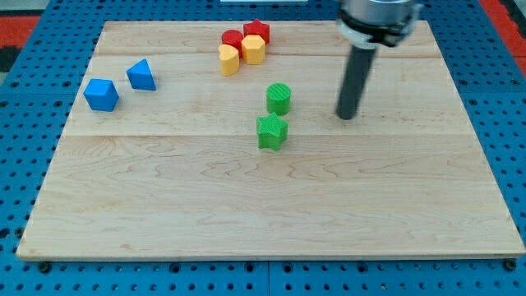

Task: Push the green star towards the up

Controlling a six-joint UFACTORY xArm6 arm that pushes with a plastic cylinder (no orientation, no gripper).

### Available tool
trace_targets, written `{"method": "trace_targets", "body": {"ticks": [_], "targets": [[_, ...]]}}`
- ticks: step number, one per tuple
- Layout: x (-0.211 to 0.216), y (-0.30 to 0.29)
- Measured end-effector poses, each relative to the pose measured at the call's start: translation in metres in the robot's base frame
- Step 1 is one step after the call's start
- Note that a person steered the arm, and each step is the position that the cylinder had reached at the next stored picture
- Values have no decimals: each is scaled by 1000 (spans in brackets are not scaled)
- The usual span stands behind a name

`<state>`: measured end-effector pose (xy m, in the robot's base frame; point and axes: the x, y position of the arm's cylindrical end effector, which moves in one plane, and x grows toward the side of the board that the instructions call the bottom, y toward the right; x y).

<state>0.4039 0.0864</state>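
Note:
The green star (pixel 271 131) lies near the board's middle. A green cylinder (pixel 279 99) stands just above it, almost touching. My tip (pixel 348 116) is on the board to the right of both green blocks, roughly level with the gap between them, about a block and a half away from the cylinder. It touches no block.
Two red blocks (pixel 246 34) and two yellow blocks (pixel 240 54) cluster at the view's top centre. A blue cube (pixel 102 94) and a blue wedge (pixel 141 76) sit at the left. The wooden board (pixel 263 214) lies on a blue pegboard.

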Motion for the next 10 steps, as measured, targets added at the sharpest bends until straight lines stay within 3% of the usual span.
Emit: {"method": "trace_targets", "body": {"ticks": [1, 3, 4, 5, 7, 8, 9, 10], "targets": [[-7, -82], [-66, -89], [7, 4], [73, 27], [46, -110], [12, -122], [19, -134], [55, -108]]}}
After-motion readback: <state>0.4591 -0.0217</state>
